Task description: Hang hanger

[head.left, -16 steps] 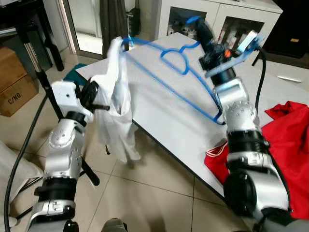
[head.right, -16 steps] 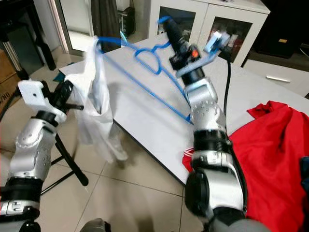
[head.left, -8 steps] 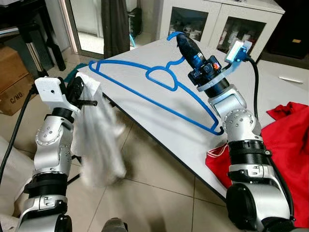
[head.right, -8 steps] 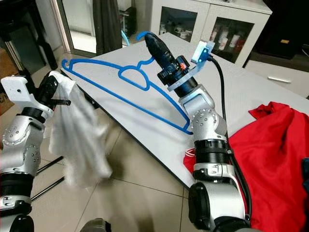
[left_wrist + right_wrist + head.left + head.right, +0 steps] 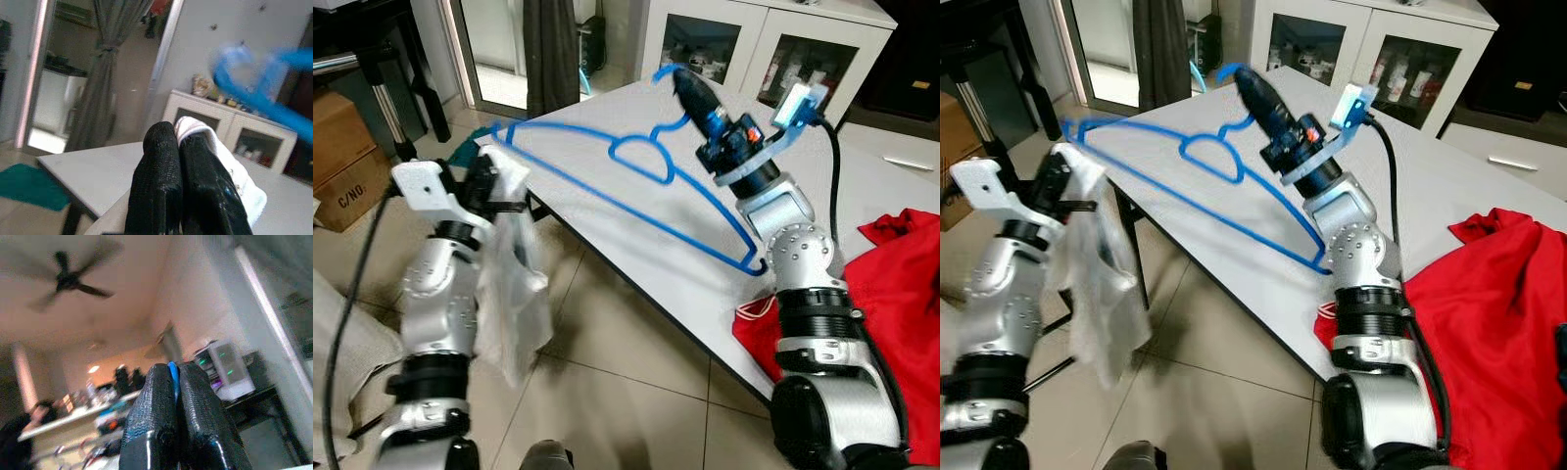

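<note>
A blue wire hanger [image 5: 636, 186] is held in the air above the white table [image 5: 636, 235]. My right gripper [image 5: 690, 88] is shut on its hook, and blue shows between the fingers [image 5: 168, 382] in the right wrist view. The hanger's far end [image 5: 504, 132] reaches toward my left side. My left gripper [image 5: 489, 181] is shut on a white garment [image 5: 514, 294] that hangs down beside the table's corner. White cloth [image 5: 210, 147] sticks out between the black fingers in the left wrist view.
A red garment [image 5: 901, 264] lies on the table's right end. A white cabinet with glass doors [image 5: 754, 49] stands behind the table. A cardboard box [image 5: 347, 166] and a black stand [image 5: 382, 88] are at the left. A teal mat [image 5: 465, 152] lies on the tiled floor.
The left gripper with the white garment has moved up and toward the hanger's far end. A second ago the garment was on the hanger; it came off. The right arm moved a short way lately.
</note>
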Motion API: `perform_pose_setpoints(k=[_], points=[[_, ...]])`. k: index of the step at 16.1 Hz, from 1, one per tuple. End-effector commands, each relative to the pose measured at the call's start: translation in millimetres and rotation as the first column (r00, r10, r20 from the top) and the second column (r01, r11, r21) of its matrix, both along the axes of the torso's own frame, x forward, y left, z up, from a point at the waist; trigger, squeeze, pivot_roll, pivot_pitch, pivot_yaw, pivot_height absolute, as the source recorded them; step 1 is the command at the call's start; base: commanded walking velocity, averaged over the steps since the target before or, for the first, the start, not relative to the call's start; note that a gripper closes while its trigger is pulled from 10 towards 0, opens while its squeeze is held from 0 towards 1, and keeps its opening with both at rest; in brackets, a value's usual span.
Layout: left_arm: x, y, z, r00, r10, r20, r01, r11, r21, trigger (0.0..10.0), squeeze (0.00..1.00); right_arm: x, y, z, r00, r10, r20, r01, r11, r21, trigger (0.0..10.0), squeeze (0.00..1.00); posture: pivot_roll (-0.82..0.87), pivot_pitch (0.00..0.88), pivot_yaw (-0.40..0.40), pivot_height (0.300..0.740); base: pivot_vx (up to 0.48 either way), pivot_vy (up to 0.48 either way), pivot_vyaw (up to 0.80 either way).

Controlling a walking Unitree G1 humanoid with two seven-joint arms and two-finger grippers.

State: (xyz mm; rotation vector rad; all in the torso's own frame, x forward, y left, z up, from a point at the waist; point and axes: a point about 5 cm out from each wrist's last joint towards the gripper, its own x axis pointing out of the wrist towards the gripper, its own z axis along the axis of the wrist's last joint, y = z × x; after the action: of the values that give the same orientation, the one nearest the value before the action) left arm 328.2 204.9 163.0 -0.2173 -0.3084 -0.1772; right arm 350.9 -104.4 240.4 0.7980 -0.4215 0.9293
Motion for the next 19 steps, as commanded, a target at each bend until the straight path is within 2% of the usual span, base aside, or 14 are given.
perform_pose_setpoints(k=[1,2,3,4,5,6,7,8,10,13,14,17,19], points=[[-1.0,-13.4,-2.7,0.999,-0.051,-0.006,0.051,0.998,0.024,10.0,0.00,7.3,-10.5,7.5,0.989,-0.150,-0.012,0.151,0.988,0.034,10.0,0.00,0.12,0.000,-0.039,0.740,0.000,0.000,0.00],[-1.2,-16.7,-4.5,0.998,-0.059,-0.011,0.059,0.998,0.026,10.0,0.00,13.7,-14.1,4.1,0.970,-0.235,-0.055,0.236,0.972,0.018,10.0,0.00,0.12,0.000,-0.039,0.740,0.000,0.000,0.00],[-1.3,-20.2,-6.4,0.997,-0.070,-0.017,0.071,0.997,0.037,10.0,0.00,23.6,-21.8,-5.1,0.924,-0.362,-0.124,0.360,0.932,-0.043,10.0,0.00,0.12,0.000,-0.039,0.740,0.000,0.000,0.00],[-1.5,-21.8,-7.5,0.997,-0.080,-0.021,0.081,0.995,0.053,10.0,0.00,31.5,-31.6,-18.4,0.855,-0.487,-0.179,0.466,0.872,-0.149,10.0,0.00,0.12,0.000,-0.039,0.740,0.000,0.000,0.00],[-1.6,-21.7,-7.5,0.997,-0.081,-0.022,0.082,0.995,0.053,10.0,0.00,34.8,-37.7,-27.3,0.811,-0.544,-0.215,0.507,0.837,-0.205,10.0,0.00,0.12,0.000,-0.039,0.740,0.000,0.000,0.00],[-2.2,-20.4,-7.2,0.997,-0.077,-0.021,0.078,0.996,0.052,10.0,0.00,39.5,-50.2,-52.9,0.704,-0.632,-0.325,0.541,0.773,-0.331,10.0,0.00,0.12,0.000,-0.040,0.740,0.000,0.000,0.00],[-2.2,-20.4,-7.2,0.997,-0.077,-0.021,0.078,0.996,0.052,10.0,0.00,39.5,-50.2,-52.9,0.704,-0.632,-0.325,0.541,0.773,-0.331,10.0,0.00,0.12,0.000,-0.040,0.740,0.000,0.000,0.00],[-3.1,-19.3,-7.3,0.997,-0.073,-0.022,0.074,0.996,0.055,10.0,0.00,39.7,-45.2,-66.9,0.685,-0.618,-0.385,0.497,0.783,-0.373,10.0,0.00,0.13,0.000,-0.039,0.740,0.000,0.000,0.00],[-4.1,-18.5,-7.2,0.997,-0.070,-0.021,0.071,0.996,0.058,10.0,0.00,37.7,-32.6,-80.2,0.692,-0.589,-0.418,0.426,0.800,-0.422,10.0,0.00,0.13,0.000,-0.040,0.740,0.000,0.000,0.00],[-5.5,-18.1,-8.8,0.998,-0.066,-0.026,0.067,0.995,0.072,10.0,0.00,34.3,-17.0,-101.2,0.669,-0.518,-0.533,0.317,0.848,-0.426,10.0,0.00,0.13,0.000,-0.041,0.740,0.000,0.000,0.00],[-6.8,-18.9,-10.5,0.997,-0.067,-0.029,0.069,0.995,0.075,10.0,0.00,32.5,-8.3,-107.8,0.677,-0.474,-0.564,0.246,0.867,-0.434,10.0,0.00,0.13,0.000,-0.042,0.740,0.000,0.000,0.00],[-9.1,-20.6,-15.0,0.997,-0.069,-0.044,0.073,0.991,0.109,10.0,0.00,29.0,-2.4,-114.7,0.695,-0.451,-0.560,0.162,0.857,-0.489,10.0,0.00,0.12,0.000,-0.043,0.740,0.000,0.000,0.00],[-9.9,-20.3,-15.3,0.997,-0.067,-0.045,0.074,0.983,0.168,10.0,0.00,29.7,-5.3,-113.5,0.694,-0.468,-0.547,0.185,0.850,-0.493,10.0,0.00,0.12,0.000,-0.046,0.740,0.000,0.000,0.00]])
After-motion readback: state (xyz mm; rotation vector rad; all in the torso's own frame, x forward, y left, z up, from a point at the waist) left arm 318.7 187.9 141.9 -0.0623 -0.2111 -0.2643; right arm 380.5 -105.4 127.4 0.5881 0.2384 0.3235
